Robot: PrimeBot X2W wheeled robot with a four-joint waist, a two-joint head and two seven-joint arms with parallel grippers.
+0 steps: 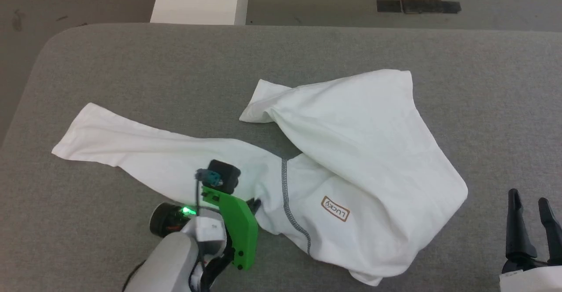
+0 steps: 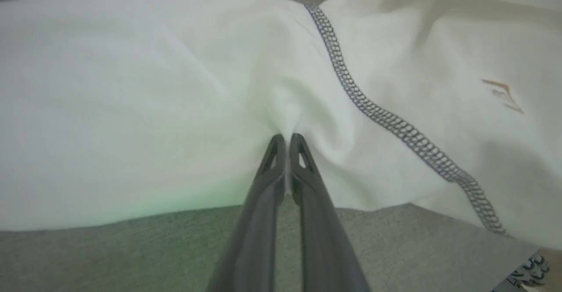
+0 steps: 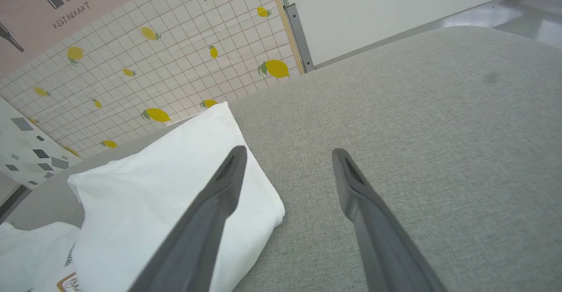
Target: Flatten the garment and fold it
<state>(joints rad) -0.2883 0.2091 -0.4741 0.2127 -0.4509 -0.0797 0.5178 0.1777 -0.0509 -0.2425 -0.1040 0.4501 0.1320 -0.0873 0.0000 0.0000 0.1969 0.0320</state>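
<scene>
Pinching now: left fingers [image 2: 276,151] pressing together on small fold of garment [image 1: 364,142], grey seam stitching [image 2: 395,125] just right of fingertips. Garment lying crumpled across desk [image 1: 131,63], sleeve running off left of those fingers, body and patch [image 1: 335,208] to right. Right fingers [image 3: 228,173] standing apart, holding nothing, garment corner beside one fingertip. Fabric looking thin, light, limp, likely sagging and sliding when lifted. Gripping hem corners or shoulders probably spreading it best.

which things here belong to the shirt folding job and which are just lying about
For the job: white long-sleeved shirt; left gripper, jaws shut on a pinch of its fabric; right gripper, jaws open; grey table.
Lying about: white box beyond the table; dark floor mats.
</scene>
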